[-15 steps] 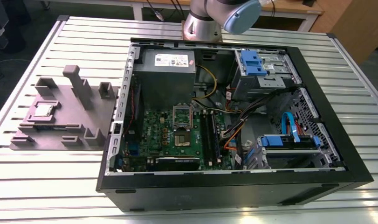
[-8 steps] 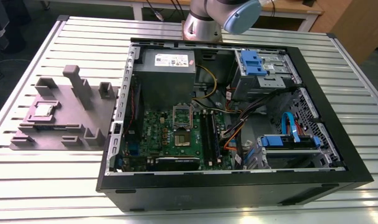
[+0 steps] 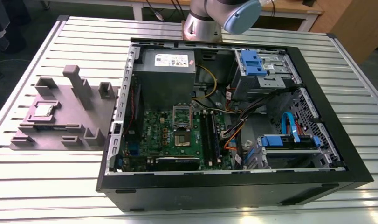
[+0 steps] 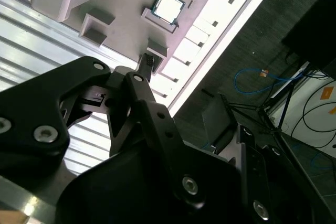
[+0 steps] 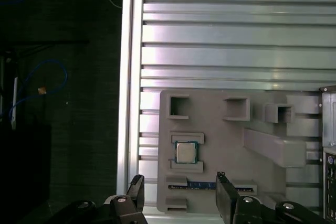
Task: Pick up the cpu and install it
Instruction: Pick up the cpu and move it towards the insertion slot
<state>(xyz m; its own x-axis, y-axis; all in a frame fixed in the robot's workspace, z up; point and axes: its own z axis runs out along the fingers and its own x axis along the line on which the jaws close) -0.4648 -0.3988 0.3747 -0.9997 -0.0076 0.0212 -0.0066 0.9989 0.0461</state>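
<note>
Pick-up stage: the cpu is not yet grasped and the gripper is empty.
On the slatted worktop (image 3: 363,93), the open computer case (image 3: 238,189) holds the motherboard (image 3: 157,140). Beside it, the grey fixture tray (image 3: 77,119) cradles the cpu (image 5: 185,152) in a recess. The gripper (image 5: 179,178) hangs near with its fingers apart; grasping likely needs them squared to the chip's edges.

The exterior view is looking down steeply from high up, taking in the whole tabletop (image 3: 52,186), the open case (image 3: 238,186) and the grey fixture (image 3: 95,112) beside it. The first wrist view is facing straight down past the fingers (image 5: 224,195) onto that fixture, fairly near. The second wrist view is tilting, catching the fixture and the floor (image 4: 252,40) beyond. All three are sharing the fixture and its cpu (image 5: 185,152).
</note>
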